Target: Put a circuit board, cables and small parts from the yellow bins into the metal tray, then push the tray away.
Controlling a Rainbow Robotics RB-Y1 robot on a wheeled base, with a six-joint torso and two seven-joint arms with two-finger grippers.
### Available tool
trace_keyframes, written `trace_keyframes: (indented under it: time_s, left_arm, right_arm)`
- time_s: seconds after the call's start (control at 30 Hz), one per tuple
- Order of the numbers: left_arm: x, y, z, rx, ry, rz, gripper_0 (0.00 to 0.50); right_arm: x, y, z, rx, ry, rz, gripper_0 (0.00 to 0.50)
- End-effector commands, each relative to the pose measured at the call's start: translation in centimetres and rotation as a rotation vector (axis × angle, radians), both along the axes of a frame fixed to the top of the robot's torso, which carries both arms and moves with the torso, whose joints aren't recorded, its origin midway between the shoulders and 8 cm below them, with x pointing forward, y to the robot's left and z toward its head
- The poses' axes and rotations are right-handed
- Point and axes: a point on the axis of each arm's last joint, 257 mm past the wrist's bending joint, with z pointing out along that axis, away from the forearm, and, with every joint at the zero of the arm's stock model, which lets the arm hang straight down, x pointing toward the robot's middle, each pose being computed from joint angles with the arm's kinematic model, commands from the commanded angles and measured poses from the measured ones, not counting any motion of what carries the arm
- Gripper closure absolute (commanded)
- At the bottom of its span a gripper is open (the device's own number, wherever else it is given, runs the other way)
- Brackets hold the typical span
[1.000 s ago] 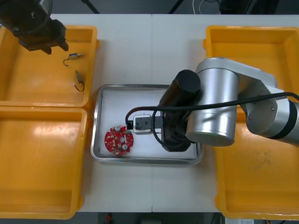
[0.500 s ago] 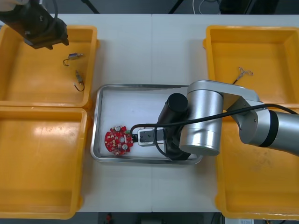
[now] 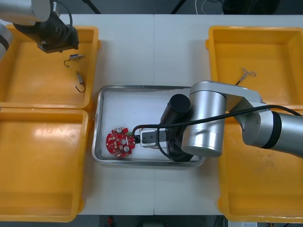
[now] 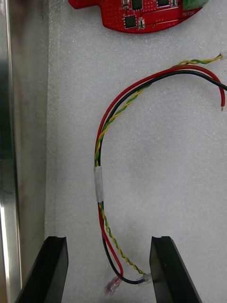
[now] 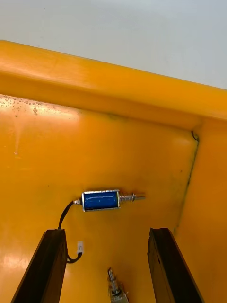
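My right gripper (image 4: 109,241) stands open low over the metal tray (image 3: 101,101). A red and yellow cable (image 4: 101,182) lies loose on the tray's white inside, running between the fingers. Just beyond the cable lies the round red circuit board (image 4: 137,14), which the front view places at the tray's left front (image 3: 120,142). My right arm (image 3: 203,123) covers the tray's right half. My left gripper (image 5: 109,232) is open over the far left yellow bin (image 3: 28,80), just short of a small metal part with a blue body (image 5: 101,200). A second small metal part (image 3: 80,82) lies nearer the tray.
A small wire-like part (image 3: 246,73) lies in the far right yellow bin (image 3: 284,42). The near left yellow bin (image 3: 42,161) and the near right yellow bin (image 3: 265,189) flank the tray. The left bin's corner wall (image 5: 189,142) rises close beyond the left fingers.
The right arm came down toward the tray's front and its gripper opened, leaving the cable on the tray. The left gripper shifted right toward the small metal parts.
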Motion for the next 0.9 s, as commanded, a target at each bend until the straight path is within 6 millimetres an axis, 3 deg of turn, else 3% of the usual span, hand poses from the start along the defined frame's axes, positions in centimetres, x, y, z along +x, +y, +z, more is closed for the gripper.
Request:
trace_keyframes:
  time_s: [0.03,0.4,0.53,0.63,0.9]
  left_arm:
    - [2.1,-1.7,2.5,0.104,-0.077,-0.141,0.0]
    - [3.0,-2.4,0.6,0.13,-0.102,-0.182,0.0]
    - [3.2,-2.7,0.1,0.155,-0.109,-0.196,0.0]
    - [3.3,-2.5,-0.2,0.158,-0.108,-0.198,0.0]
    - [3.3,-2.2,-0.9,0.176,-0.105,-0.212,0.0]
  right_arm:
    - [1.4,1.7,2.9,0.067,-0.035,-0.007,0.0]
    - [2.1,-1.1,6.2,0.082,-0.003,-0.169,0.0]
    - [2.1,-3.8,8.0,0.068,0.008,-0.248,0.0]
    - [2.0,-6.4,9.8,0.024,-0.004,-0.299,0.0]
    - [4.2,-8.1,15.0,0.151,-0.08,-0.391,0.0]
